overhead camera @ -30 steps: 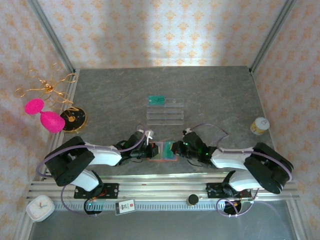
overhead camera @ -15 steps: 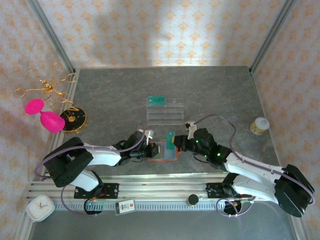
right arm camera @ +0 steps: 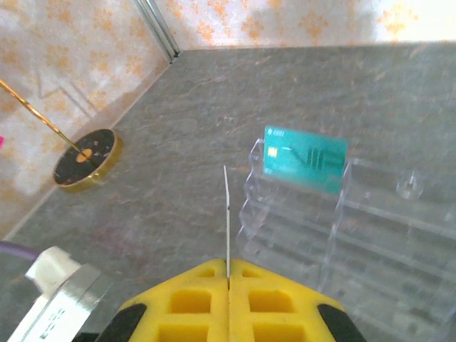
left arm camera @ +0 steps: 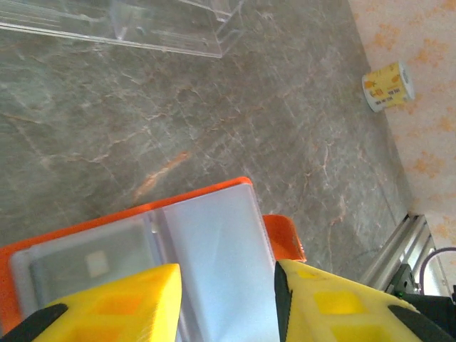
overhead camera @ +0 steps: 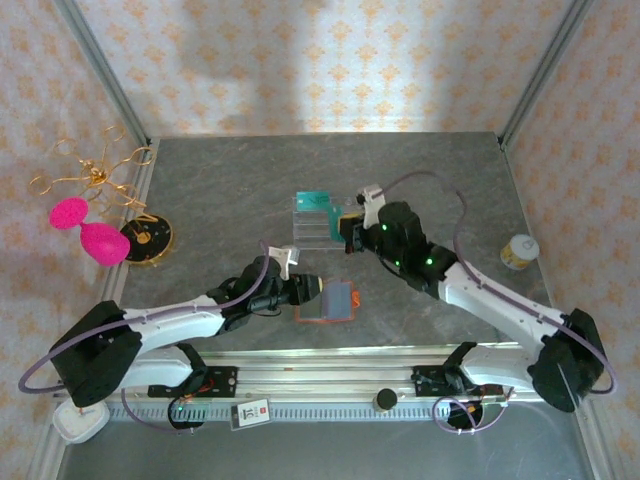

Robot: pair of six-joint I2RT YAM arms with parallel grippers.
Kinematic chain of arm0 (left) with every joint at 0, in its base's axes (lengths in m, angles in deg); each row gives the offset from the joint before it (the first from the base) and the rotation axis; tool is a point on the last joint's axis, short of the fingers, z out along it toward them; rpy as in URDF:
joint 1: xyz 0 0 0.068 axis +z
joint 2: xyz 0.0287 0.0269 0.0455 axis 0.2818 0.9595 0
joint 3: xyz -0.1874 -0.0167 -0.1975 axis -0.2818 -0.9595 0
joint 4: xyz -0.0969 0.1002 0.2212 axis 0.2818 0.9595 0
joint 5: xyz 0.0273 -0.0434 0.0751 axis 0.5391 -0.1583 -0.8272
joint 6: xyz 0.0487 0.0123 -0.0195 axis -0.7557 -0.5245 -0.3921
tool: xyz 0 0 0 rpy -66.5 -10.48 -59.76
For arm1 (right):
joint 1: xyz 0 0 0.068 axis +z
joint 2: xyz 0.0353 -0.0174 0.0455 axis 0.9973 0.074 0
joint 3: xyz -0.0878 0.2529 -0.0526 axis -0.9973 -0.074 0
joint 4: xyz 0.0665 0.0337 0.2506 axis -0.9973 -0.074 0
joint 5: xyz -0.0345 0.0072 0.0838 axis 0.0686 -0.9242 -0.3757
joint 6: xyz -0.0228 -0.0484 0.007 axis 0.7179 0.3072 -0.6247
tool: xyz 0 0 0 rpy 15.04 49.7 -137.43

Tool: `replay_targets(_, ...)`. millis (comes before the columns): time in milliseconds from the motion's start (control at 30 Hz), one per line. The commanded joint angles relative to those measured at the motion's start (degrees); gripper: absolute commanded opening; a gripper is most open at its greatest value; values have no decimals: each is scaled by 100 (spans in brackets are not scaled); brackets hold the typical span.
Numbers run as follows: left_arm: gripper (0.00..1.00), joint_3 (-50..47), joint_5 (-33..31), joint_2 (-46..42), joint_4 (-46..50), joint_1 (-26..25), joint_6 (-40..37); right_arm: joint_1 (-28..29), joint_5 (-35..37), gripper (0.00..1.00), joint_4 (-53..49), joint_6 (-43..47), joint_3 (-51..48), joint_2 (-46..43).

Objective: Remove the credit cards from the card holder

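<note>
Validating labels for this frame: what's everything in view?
wallet: 1, orange, grey inside, table front centre
rack: 1, clear, table centre
teal card: 1, teal, rack's far slot
other card: 1, edge-on, colour unclear, in right jaws
jar: 1, pale yellow, table's right edge
dish: 1, black, gold rim, left edge
wire ornament: 1, gold, far left
pink blobs: 2, left wall
left arm: 1, white and black, jaws apart over wallet
right arm: 1, white and black, jaws shut on other card

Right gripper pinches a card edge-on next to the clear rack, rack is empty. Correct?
Not quite. The rack is not empty: a teal card stands upright in the far slot of the clear rack, as the right wrist view shows. The rest holds: the right gripper pinches a second card edge-on next to the rack.
</note>
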Motion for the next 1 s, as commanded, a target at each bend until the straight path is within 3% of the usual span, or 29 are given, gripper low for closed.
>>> replay_targets(0, 40, 69, -240, -216, 661, 152, -91, -111, -190, 0, -605, 1318, 851, 592)
replay_targets(233, 49, -149, -140, -764, 974, 395, -135, -224, -724, 0, -2178, 3253, 2971, 2215)
replay_targets(400, 48, 150, 74, -471, 1081, 403, -219, -281, -661, 0, -2881, 4252, 4102, 3058)
replay_targets(733, 48, 392, 480, -203, 1172, 559, -337, -671, -1084, 0, -4060, 5505, 6012, 4440)
replay_targets(967, 47, 628, 671, 188, 1243, 614, -391, -777, -1407, 0, -4550, 6046, 6689, 4871)
